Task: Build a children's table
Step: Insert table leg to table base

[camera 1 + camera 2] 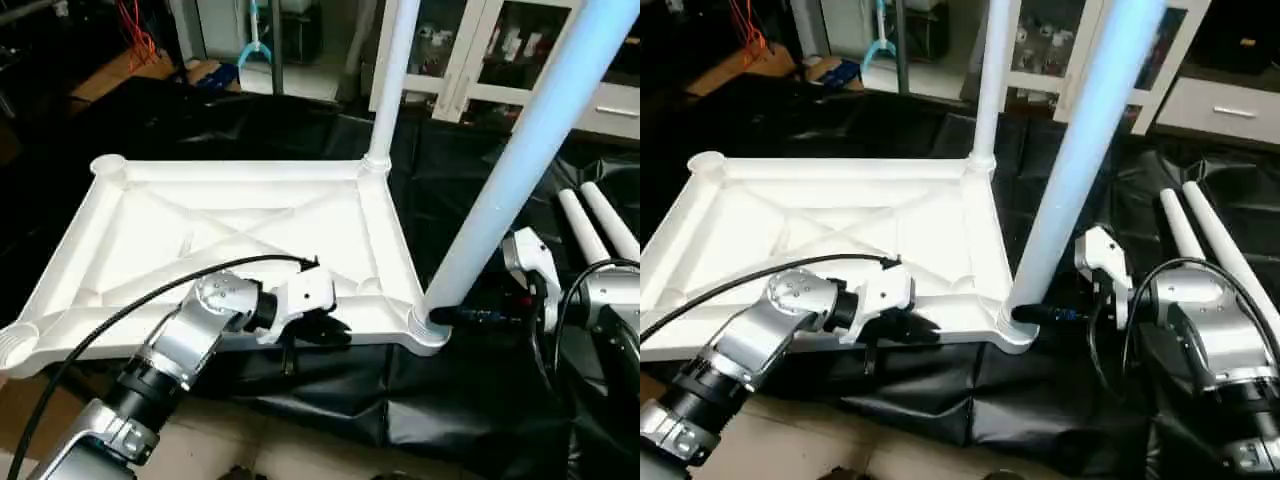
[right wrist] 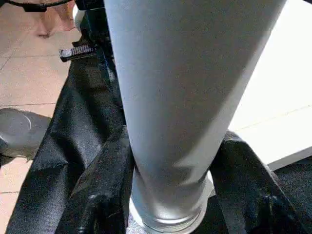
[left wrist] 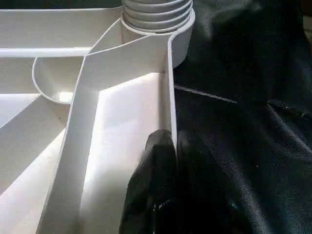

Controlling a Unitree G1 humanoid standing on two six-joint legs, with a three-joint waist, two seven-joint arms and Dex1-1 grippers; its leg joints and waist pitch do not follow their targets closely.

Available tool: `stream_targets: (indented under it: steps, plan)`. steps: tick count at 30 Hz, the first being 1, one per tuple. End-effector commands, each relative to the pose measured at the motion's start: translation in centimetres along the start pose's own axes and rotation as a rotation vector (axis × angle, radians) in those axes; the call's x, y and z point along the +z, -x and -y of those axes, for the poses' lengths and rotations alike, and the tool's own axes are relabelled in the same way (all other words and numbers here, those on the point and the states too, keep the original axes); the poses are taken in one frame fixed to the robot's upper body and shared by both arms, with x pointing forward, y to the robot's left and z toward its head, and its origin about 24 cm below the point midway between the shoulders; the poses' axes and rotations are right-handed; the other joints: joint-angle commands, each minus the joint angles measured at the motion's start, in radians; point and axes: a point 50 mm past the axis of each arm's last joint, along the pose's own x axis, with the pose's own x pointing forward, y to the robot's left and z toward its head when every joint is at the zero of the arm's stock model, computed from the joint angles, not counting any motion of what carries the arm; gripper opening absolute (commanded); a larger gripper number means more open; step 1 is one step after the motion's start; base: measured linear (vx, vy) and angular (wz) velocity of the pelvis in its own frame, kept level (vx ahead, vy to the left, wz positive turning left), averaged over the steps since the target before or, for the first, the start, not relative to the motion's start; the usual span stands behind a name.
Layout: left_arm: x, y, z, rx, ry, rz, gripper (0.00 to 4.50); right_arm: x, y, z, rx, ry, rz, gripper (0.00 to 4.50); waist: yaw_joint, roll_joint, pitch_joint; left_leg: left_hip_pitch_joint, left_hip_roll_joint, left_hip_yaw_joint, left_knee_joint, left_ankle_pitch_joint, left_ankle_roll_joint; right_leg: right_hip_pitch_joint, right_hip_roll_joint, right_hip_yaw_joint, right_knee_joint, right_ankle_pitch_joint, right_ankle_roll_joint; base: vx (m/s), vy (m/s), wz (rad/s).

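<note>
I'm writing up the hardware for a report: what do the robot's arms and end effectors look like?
Both arms are silver metal cylinders with rounded joints. A black cable loops along the left arm and another by the right arm. White housings sit at each wrist, ahead of the black-fingered left end effector and right end effector.

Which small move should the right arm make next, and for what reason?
Probably twist the near leg further into its corner socket: the right pincer clasps its base while it leans, and the left pincer pinches the top's rim steady.
</note>
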Motion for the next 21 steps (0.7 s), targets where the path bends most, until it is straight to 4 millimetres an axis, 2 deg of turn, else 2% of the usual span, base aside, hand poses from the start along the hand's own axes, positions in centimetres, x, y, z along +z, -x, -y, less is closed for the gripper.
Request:
stream_targets:
  steps: [1, 5, 7, 9, 14, 15, 16, 17, 19, 20, 21]
  plan:
    - [1.5, -0.4, 0.2, -0.041, -0.055, 0.055, 0.0, 0.1, -0.1, 0.2, 0.016, 0.008, -0.014, 1.89, -0.006, -0.026, -0.073, 0.02, 0.042, -0.019, -0.074, -0.14, 0.112, 0.043, -0.027, 0.025, -0.06, -0.223, -0.211, 0.0, 0.0, 0.0]
    - [1.3, -0.3, 0.2, -0.036, -0.058, 0.032, 0.0, -0.1, -0.2, 0.2, 0.002, 0.002, -0.013, 1.88, -0.005, -0.026, -0.074, 0.02, 0.042, -0.019, -0.073, -0.14, 0.112, 0.044, -0.027, 0.025, -0.059, -0.217, -0.213, 0.0, 0.0, 0.0]
    - [0.8, -0.2, -0.4, 0.027, -0.046, -0.02, 0.0, -0.5, -0.3, 0.7, -0.078, -0.006, -0.006, 1.88, -0.007, -0.025, -0.075, 0.02, 0.042, -0.019, -0.073, -0.139, 0.11, 0.043, -0.028, 0.025, -0.059, -0.216, -0.213, 0.0, 0.0, 0.0]
    - [0.3, -0.2, -1.5, 0.144, 0.004, -0.057, 0.0, -1.4, -0.7, 1.3, -0.213, -0.025, 0.007, 1.88, -0.011, -0.022, -0.073, 0.022, 0.041, -0.018, -0.075, -0.165, 0.087, 0.039, -0.025, 0.024, -0.065, -0.253, -0.205, 0.0, 0.0, 0.0]
    - [0.6, -0.5, -3.4, 0.359, 0.12, -0.051, 0.0, -4.0, -2.2, 1.8, -0.455, -0.095, -0.052, 1.87, -0.019, -0.025, -0.072, 0.023, 0.039, -0.022, -0.082, -0.224, 0.029, 0.035, -0.022, 0.022, -0.073, -0.331, -0.17, 0.0, 0.0, 0.0]
    - [1.4, -1.1, -3.9, 0.424, 0.206, -0.01, 0.0, -5.0, -3.5, 2.4, -0.608, -0.141, -0.077, 1.87, -0.027, -0.023, -0.074, 0.023, 0.037, -0.024, -0.083, -0.244, 0.013, 0.036, -0.022, 0.021, -0.075, -0.34, -0.168, 0.0, 0.0, 0.0]
    - [1.4, -1.1, -3.9, 0.424, 0.206, -0.01, 0.0, -5.0, -3.5, 2.4, -0.608, -0.141, -0.077, 1.87, -0.04, -0.023, -0.073, 0.015, 0.031, -0.025, -0.085, -0.258, 0.0, 0.035, -0.019, 0.019, -0.078, -0.347, -0.163, 0.0, 0.0, 0.0]
    - [1.8, -1.4, -4.0, 0.435, 0.236, 0.013, 0.0, -5.3, -4.2, 2.7, -0.683, -0.157, -0.09, 1.87, -0.05, -0.026, -0.076, 0.014, 0.032, -0.03, -0.087, -0.28, -0.012, 0.039, -0.02, 0.015, -0.078, -0.367, -0.152, 0.0, 0.0, 0.0]
    - [3.1, -2.5, -4.1, 0.454, 0.291, 0.067, 0.0, -5.5, -6.0, 3.6, -0.835, -0.186, -0.096, 1.87, -0.063, -0.024, -0.08, 0.014, 0.029, -0.032, -0.086, -0.308, -0.014, 0.039, -0.02, 0.013, -0.084, -0.381, -0.145, 0.0, 0.0, 0.0]
    - [4.0, -3.2, -4.1, 0.458, 0.323, 0.105, 0.0, -5.4, -7.1, 4.2, -0.933, -0.213, -0.095, 1.87, -0.068, -0.026, -0.079, 0.012, 0.03, -0.031, -0.086, -0.31, -0.016, 0.035, -0.021, 0.014, -0.082, -0.38, -0.148, 0.0, 0.0, 0.0]
    - [4.7, -3.7, -4.1, 0.459, 0.345, 0.132, 0.0, -5.2, -7.9, 4.6, -0.999, -0.246, -0.081, 1.87, -0.081, -0.024, -0.079, 0.008, 0.025, -0.036, -0.087, -0.321, -0.023, 0.036, -0.021, 0.009, -0.086, -0.403, -0.145, 0.0, 0.0, 0.0]
